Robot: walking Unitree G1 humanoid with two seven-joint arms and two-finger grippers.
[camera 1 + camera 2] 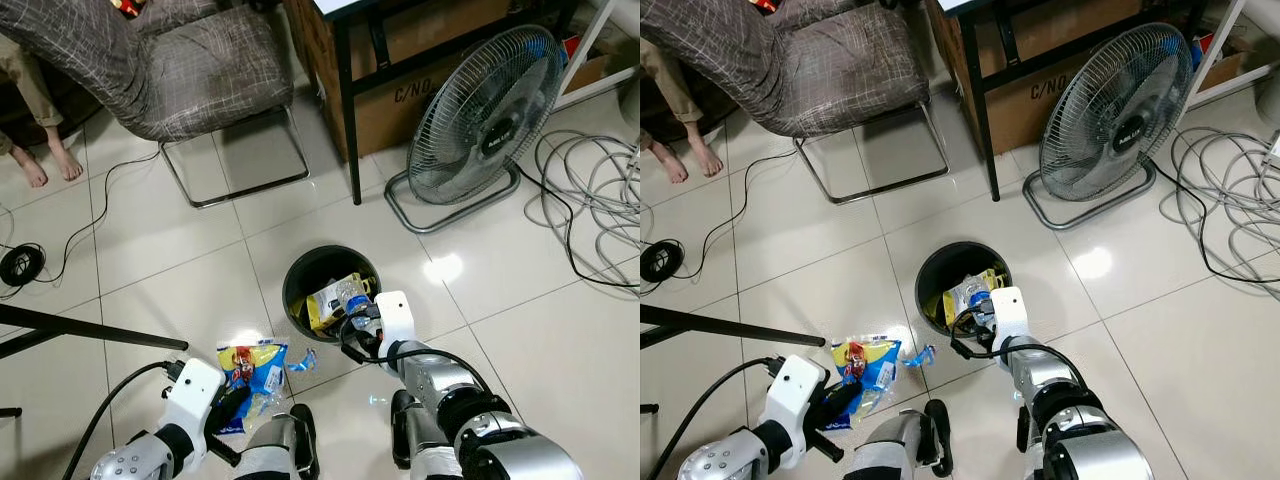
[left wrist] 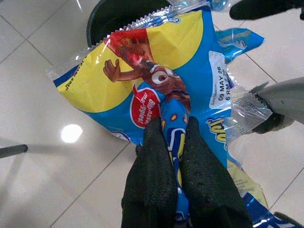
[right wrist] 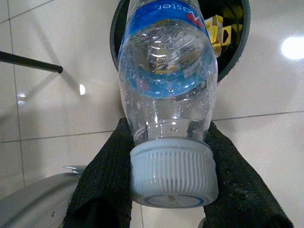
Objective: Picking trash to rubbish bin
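Note:
A round black rubbish bin (image 1: 297, 272) stands on the tiled floor before me, with yellow wrappers inside. My right gripper (image 1: 358, 325) is shut on the capped neck of a clear plastic bottle (image 3: 166, 80) with a blue label, and the bottle (image 1: 352, 297) hangs over the bin's near rim. To the bin's left a blue and yellow snack packet (image 1: 255, 362) is held above the floor. My left gripper (image 2: 173, 126) is shut on a fold of that packet (image 2: 142, 71), low over the tiles.
A standing fan (image 1: 490, 120) and a black desk leg (image 1: 348, 110) are behind the bin. A grey chair (image 1: 190, 70) stands at the back left, with a person's bare feet (image 1: 45, 160) beside it. Cables (image 1: 600, 190) coil at right. A black bar (image 1: 90, 330) crosses the left floor.

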